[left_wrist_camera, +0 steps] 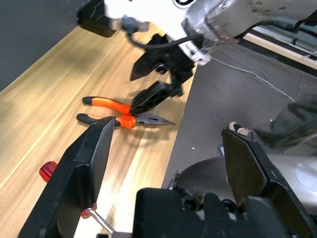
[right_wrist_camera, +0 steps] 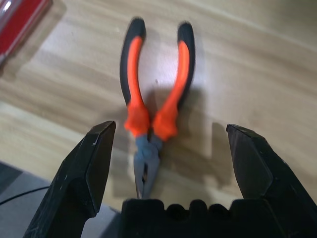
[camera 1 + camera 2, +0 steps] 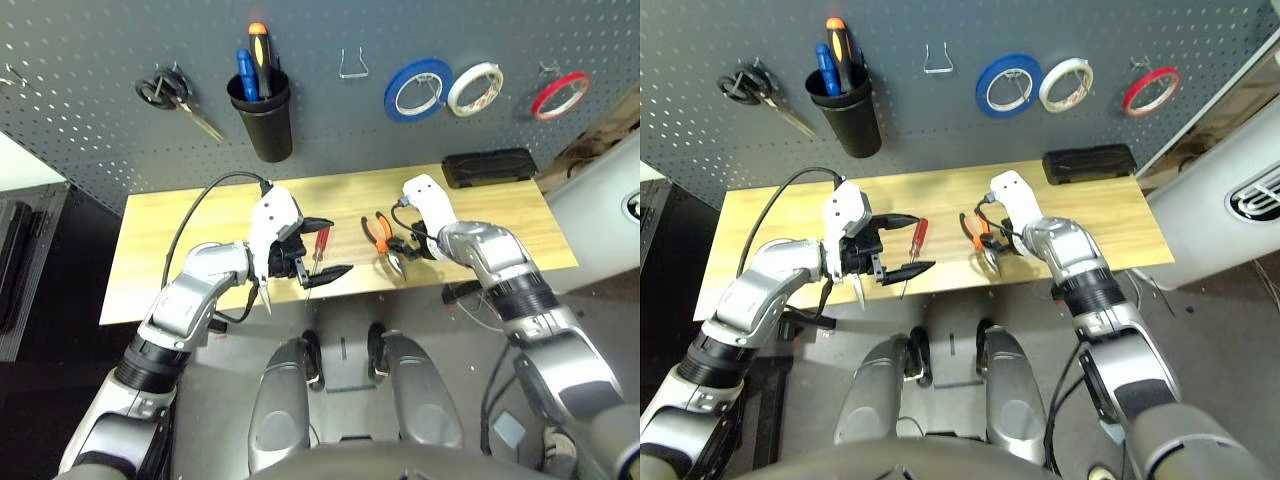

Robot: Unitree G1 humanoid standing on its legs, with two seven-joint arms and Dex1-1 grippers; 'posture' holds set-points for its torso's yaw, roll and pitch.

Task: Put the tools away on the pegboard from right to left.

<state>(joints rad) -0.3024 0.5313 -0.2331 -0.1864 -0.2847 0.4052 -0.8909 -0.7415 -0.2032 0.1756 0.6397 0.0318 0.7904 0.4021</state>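
Across the top of the frame I see the dark grey pegboard (image 3: 330, 130), and below it the pale wooden table (image 3: 150, 235) crosses the middle. My left gripper (image 3: 341, 246) hangs at center, spread wide and holding nothing; my right gripper (image 2: 172, 126), right of center, is wide and empty too, with its fingers still above the pliers. The black cup (image 3: 268, 130) hangs upper left, a black case (image 3: 490, 168) lies at the table's right end, and the blue tape roll (image 3: 393, 95) and white tape roll (image 3: 457, 98) hang upper right. The red tape ring (image 3: 540, 104) is on its hook farther right. The orange-and-black-handled pliers (image 2: 146, 148) lie on the wood right of center, the black-handled scissors (image 3: 190, 112) hang upper left, and the slim red-handled screwdriver (image 3: 919, 236) lies near my left gripper's tips.
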